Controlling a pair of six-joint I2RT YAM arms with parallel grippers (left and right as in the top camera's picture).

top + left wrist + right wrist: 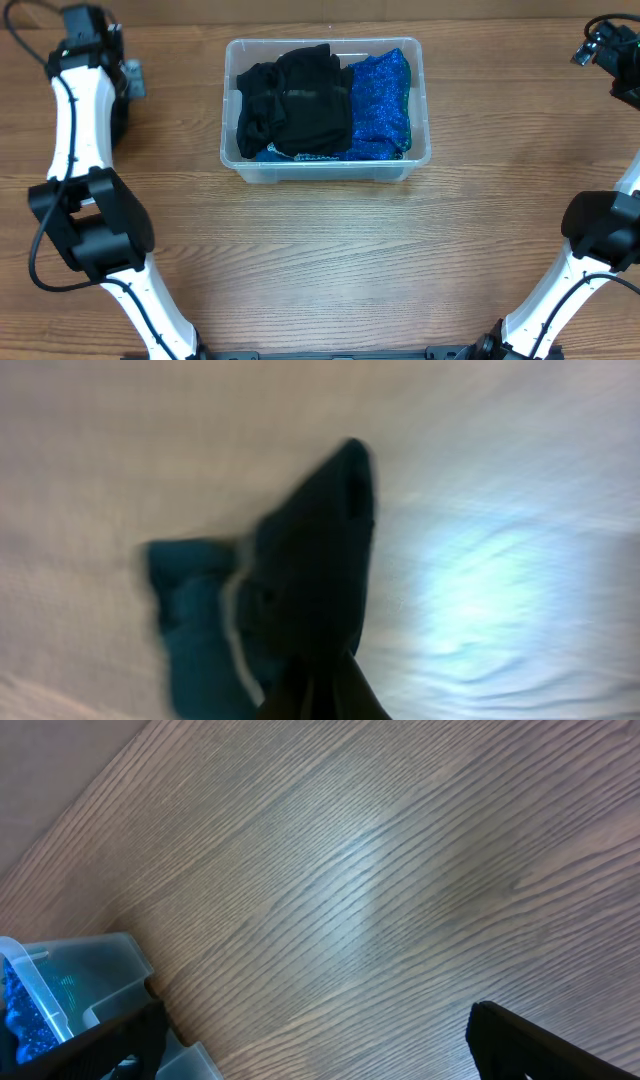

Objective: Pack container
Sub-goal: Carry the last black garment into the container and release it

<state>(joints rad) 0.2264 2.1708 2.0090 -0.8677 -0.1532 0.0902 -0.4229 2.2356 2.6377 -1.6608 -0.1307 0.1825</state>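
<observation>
Surface: a light-brown wood-grain table (330, 260), seen from above with an arm at each side.
Right gripper (315, 1020): it hangs over bare wood at the far right of the table. Its dark fingers (520, 1040) stand wide apart, one at each lower corner of the wrist view, with nothing between them.
Left gripper (128, 78): it is at the far left of the table, well apart from the bin. The wrist view is badly blurred, showing a dark teal cloth held in the fingertips. The jaws are together.
Container (326, 170): a clear plastic bin with rounded corners, upright at the far middle of the table between the two arms. Neither gripper touches it. One of its corners shows at the lower left of the right wrist view.
Contents: a black garment (295, 100) is bunched across the left and middle of the bin. A blue glittery fabric (382, 100) fills the right side, and the black lies over its edge.
Arms: white links with black joints. The left arm (75, 130) reaches up the left side, and the right arm (600, 240) up the right.
</observation>
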